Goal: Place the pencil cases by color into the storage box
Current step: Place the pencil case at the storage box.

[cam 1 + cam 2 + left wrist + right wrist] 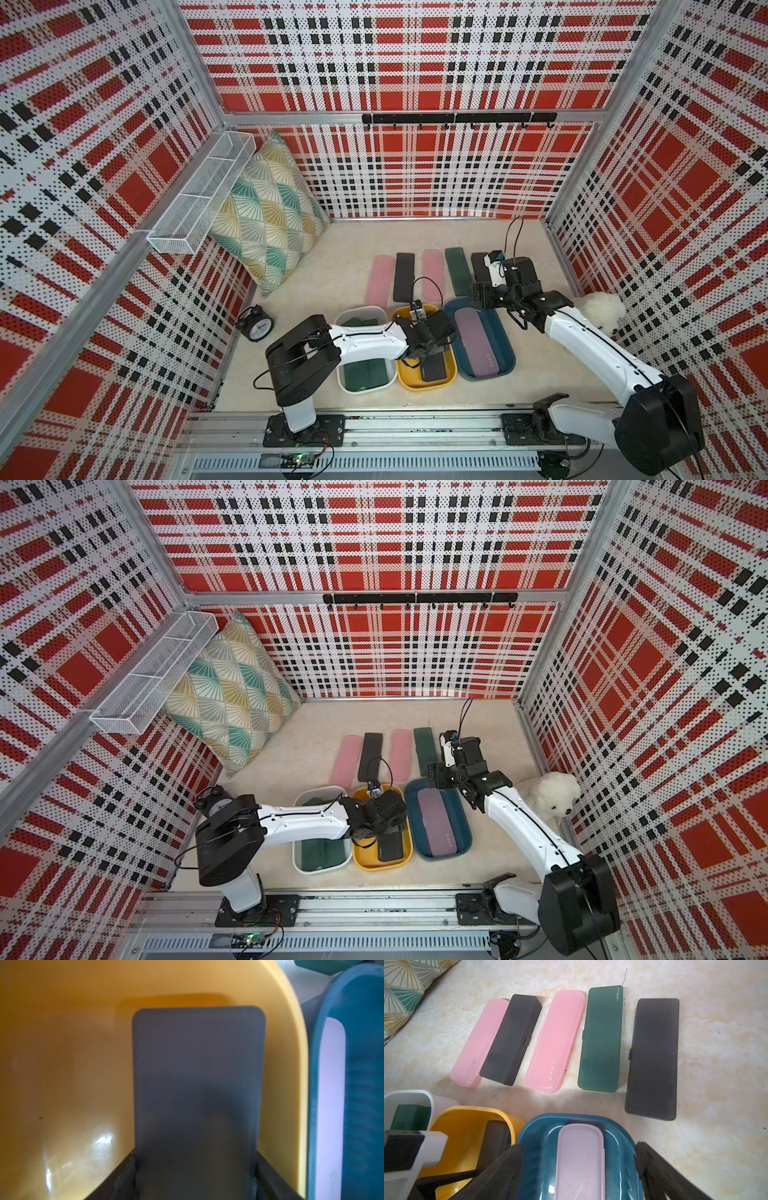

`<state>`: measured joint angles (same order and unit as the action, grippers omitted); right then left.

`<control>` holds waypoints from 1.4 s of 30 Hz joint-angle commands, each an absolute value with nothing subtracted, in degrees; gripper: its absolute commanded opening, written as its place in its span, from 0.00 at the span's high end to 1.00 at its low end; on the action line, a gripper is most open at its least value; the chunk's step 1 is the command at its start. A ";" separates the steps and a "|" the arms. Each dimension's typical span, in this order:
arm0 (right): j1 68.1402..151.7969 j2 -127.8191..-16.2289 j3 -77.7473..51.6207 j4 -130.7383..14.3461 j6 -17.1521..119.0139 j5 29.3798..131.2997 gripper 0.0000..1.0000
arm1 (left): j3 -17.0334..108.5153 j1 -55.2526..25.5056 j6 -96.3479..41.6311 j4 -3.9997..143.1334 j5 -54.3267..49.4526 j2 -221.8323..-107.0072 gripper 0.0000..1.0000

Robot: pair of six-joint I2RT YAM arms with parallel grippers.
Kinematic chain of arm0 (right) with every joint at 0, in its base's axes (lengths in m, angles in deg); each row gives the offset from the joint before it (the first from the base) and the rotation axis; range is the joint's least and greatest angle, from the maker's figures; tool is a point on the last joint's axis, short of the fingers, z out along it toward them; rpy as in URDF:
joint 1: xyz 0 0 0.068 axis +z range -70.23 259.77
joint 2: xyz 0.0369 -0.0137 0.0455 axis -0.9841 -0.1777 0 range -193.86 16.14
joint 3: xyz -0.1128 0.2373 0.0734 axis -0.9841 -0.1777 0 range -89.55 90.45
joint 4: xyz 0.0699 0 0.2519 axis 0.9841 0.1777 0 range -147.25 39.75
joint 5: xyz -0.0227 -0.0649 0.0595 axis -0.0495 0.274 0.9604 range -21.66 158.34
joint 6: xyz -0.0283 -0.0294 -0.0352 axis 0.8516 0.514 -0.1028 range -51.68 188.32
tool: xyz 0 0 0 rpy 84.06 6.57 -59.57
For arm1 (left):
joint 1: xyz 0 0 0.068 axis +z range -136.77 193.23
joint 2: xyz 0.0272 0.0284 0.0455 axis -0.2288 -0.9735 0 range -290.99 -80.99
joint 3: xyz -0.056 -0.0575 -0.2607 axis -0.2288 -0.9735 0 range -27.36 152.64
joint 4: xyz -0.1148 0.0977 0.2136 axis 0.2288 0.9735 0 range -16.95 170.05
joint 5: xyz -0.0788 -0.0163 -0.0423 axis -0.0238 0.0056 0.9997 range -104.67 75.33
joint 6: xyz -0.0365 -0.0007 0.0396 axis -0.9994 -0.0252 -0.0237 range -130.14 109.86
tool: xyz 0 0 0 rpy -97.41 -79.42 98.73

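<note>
My left gripper (195,1167) is down in the yellow storage box (409,380), shut on a black pencil case (197,1076) by its long sides. The white box (345,384) holds dark green cases (368,374). My right gripper (578,1147) hangs open over the far end of the blue box (537,1147), where a pale pink case (580,1157) lies flat. Beyond the boxes a row lies on the table: pink (479,1043), black (510,1039), pink (556,1043), green (601,1039), black (653,1057).
A patterned pillow (270,212) leans in the back left corner under a wire basket (199,195). A black alarm clock (255,324) stands left of the boxes. A white plush toy (602,309) sits by the right wall, behind my right arm.
</note>
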<state>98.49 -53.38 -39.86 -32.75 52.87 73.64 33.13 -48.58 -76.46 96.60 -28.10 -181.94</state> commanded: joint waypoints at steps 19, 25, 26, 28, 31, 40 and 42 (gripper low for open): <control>97.62 -53.09 -40.77 -33.87 53.46 74.23 0.10 | 34.89 -48.09 -75.52 96.10 -28.90 -182.86 0.43; 97.55 -52.75 -41.02 -34.00 53.46 74.52 0.10 | 35.41 -47.83 -75.44 96.38 -28.90 -183.89 0.41; 97.54 -52.75 -41.02 -33.96 53.46 74.52 0.10 | 35.41 -47.74 -75.28 96.46 -28.74 -184.15 0.40; 97.59 -52.80 -41.00 -33.96 53.46 74.50 0.10 | 35.47 -47.64 -75.31 96.62 -28.56 -184.57 0.39; 97.56 -52.98 -41.03 -34.09 53.46 74.63 0.10 | 35.32 -47.53 -75.34 96.78 -28.45 -185.04 0.37; 97.52 -53.26 -40.65 -34.04 53.51 74.84 0.10 | 35.21 -47.29 -75.30 97.53 -28.29 -185.23 0.05; 97.51 -53.38 -40.61 -33.95 53.46 74.89 0.10 | 35.21 -47.26 -75.25 97.66 -28.42 -185.06 0.01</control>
